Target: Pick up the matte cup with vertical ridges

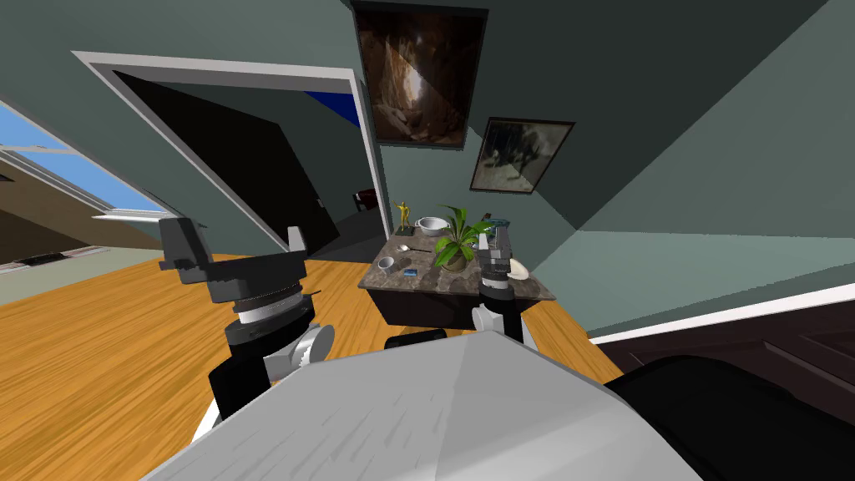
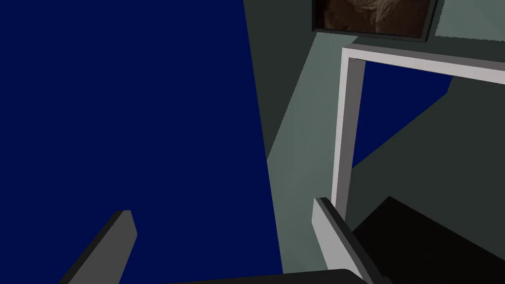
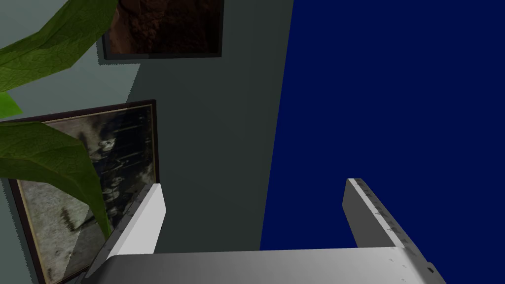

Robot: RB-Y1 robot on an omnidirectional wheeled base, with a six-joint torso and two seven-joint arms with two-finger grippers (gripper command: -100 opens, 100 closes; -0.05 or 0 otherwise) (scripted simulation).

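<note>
Zero grabbing happening yet: the stone-topped table (image 1: 434,280) is sitting ahead, left gripper (image 1: 238,244) is hanging spread well off it, right gripper (image 1: 494,247) is hovering spread by its near right edge, small grey cup (image 1: 386,263) is sitting untouched by the near left corner.

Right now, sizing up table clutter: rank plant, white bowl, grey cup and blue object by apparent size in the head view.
1. plant
2. white bowl
3. grey cup
4. blue object
The bowl stands farther back, so it may be bigger still.

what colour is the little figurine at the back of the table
The figurine is gold, clearest in the head view.
</note>
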